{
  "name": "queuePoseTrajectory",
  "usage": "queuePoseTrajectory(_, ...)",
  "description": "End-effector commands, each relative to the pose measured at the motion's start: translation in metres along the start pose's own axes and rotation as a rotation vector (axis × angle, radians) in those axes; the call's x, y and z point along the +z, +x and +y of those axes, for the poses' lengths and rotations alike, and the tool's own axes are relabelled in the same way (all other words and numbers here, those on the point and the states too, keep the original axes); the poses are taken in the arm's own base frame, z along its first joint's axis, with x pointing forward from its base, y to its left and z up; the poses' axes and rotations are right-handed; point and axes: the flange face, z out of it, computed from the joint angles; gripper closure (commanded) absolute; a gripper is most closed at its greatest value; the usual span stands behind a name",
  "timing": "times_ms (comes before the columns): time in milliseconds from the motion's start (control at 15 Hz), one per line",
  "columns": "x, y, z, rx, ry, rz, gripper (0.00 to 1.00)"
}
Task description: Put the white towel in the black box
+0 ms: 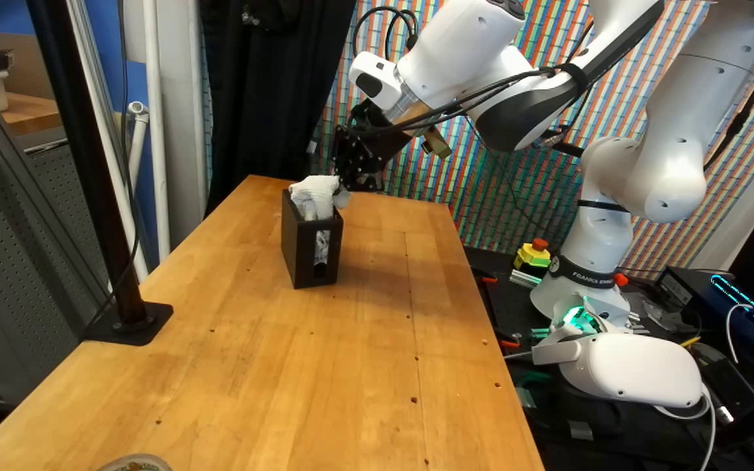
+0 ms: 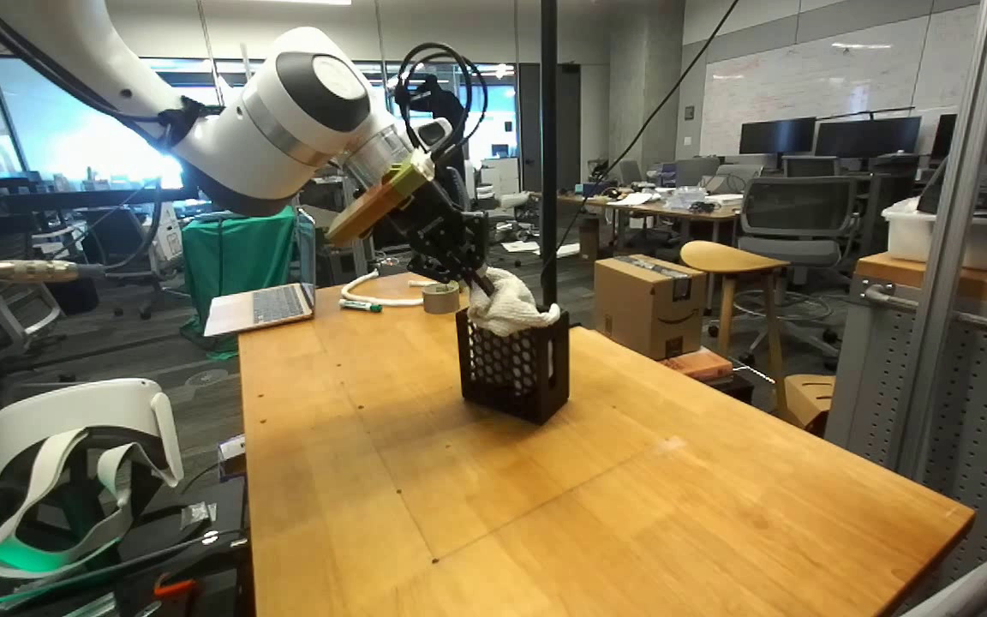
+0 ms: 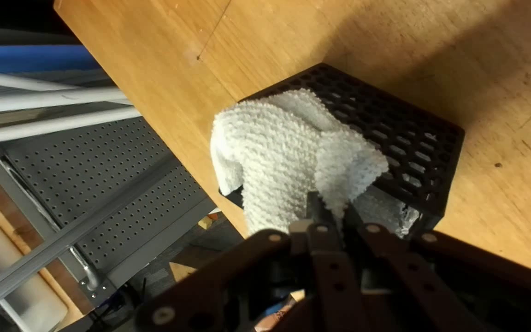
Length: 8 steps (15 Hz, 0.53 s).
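The black box (image 1: 295,245) stands upright on the wooden table, with a honeycomb-cut side (image 3: 385,120) seen from the wrist. Bunched up, the white towel (image 2: 506,304) fills its top opening and bulges above the rim. Some towel shows through the box's holes, and in the wrist view a flap (image 3: 226,170) hangs over the left rim. My gripper (image 3: 333,210) comes down at a slant over the near end of the opening, shut on a pinched fold of towel between its fingertips. Part of the box's inside shows beside the right finger (image 3: 351,217).
At the table's far end in an exterior view lie a tape roll (image 2: 440,298), a green marker (image 2: 361,305) and a laptop (image 2: 262,308). A black pole on a flat base (image 1: 131,324) rises at the table's edge. A round item (image 1: 133,463) is cut off at the near edge.
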Motion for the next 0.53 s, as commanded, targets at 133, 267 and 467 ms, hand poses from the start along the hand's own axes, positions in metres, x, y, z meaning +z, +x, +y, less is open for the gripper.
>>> queuePoseTrajectory(133, 0.026, 0.009, 0.025, 0.024, 0.036, 0.049, 0.94)
queuePoseTrajectory(267, 0.035, 0.01, 0.029, 0.035, 0.059, 0.058, 0.94)
queuePoseTrajectory(467, 0.045, 0.012, 0.035, 0.045, 0.089, 0.071, 0.94)
